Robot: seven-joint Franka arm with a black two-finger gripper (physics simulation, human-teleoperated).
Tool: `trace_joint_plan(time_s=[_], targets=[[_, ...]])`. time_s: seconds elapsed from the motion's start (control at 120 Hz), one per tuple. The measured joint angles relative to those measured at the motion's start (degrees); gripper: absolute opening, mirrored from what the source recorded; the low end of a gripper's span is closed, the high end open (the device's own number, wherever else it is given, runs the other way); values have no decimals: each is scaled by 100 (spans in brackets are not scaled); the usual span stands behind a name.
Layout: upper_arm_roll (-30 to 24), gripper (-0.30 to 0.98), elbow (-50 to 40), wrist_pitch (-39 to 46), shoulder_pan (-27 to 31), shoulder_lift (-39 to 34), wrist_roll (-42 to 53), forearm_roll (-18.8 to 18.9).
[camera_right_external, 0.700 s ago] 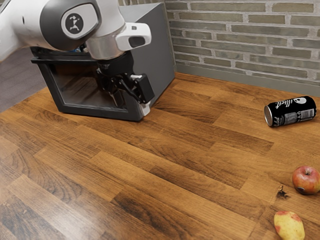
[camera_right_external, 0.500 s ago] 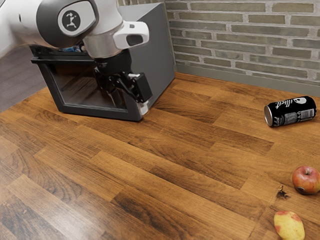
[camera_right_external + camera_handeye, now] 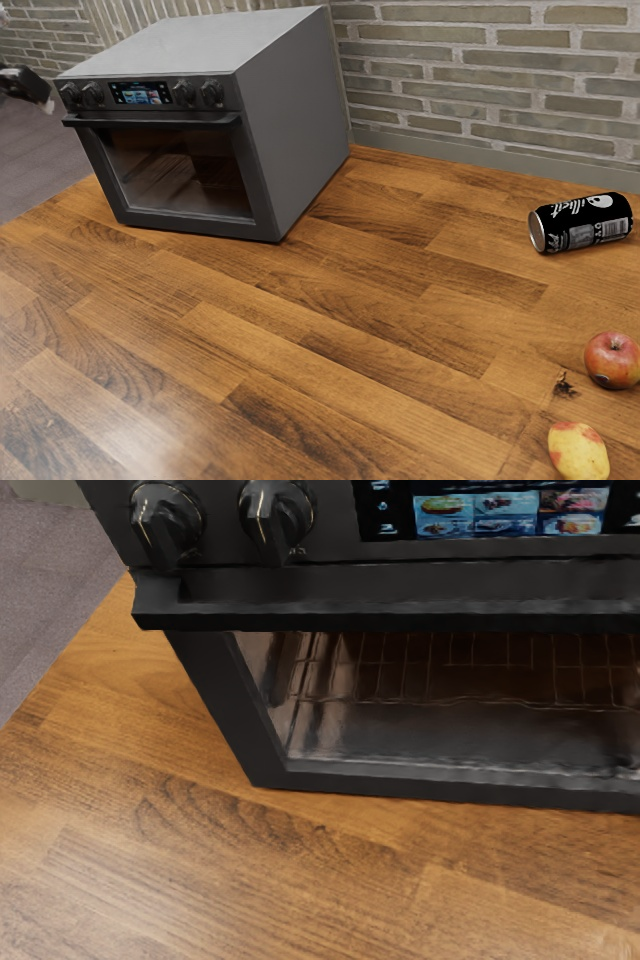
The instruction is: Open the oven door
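At the exterior view's far left edge, part of my black gripper (image 3: pixel 25 84) shows, off to the side of the oven (image 3: pixel 285 110) at about the height of its control knobs. The oven door (image 3: pixel 180 172) is shut, with its dark bar handle (image 3: pixel 150 122) running along the top. In the wrist view the handle (image 3: pixel 390 602) crosses above the door's glass (image 3: pixel 450 695), and a wire rack is visible behind the glass. My gripper stands apart from the handle.
The oven stands on the wooden table (image 3: pixel 300 330) near a brick wall. Toward the exterior view's right lie a black can (image 3: pixel 582 222) on its side, a red apple (image 3: pixel 612 360) and a yellow-red fruit (image 3: pixel 578 452).
My arm has swung from in front of the oven to the exterior view's left edge, uncovering the door and control panel. The oven and the other objects have not moved.
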Motion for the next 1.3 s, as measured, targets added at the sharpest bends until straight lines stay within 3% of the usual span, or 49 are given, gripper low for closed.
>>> trace_joint_plan(time_s=[0.175, 0.3, 0.383, 0.467, 0.85, 1.3], targets=[[-403, 68, -262, 1062, -93, 222, 1333, -720], [-528, 68, -63, 1470, 26, 562, 2135, -851], [-1289, 69, 156, 1674, 688, 760, 2640, -886], [-1535, 69, 144, 1890, 891, 834, 3098, -895], [-1711, 69, -264, 2735, 951, 899, 4560, -930], [-1670, 69, -400, 2324, 961, 860, 5378, -1148]])
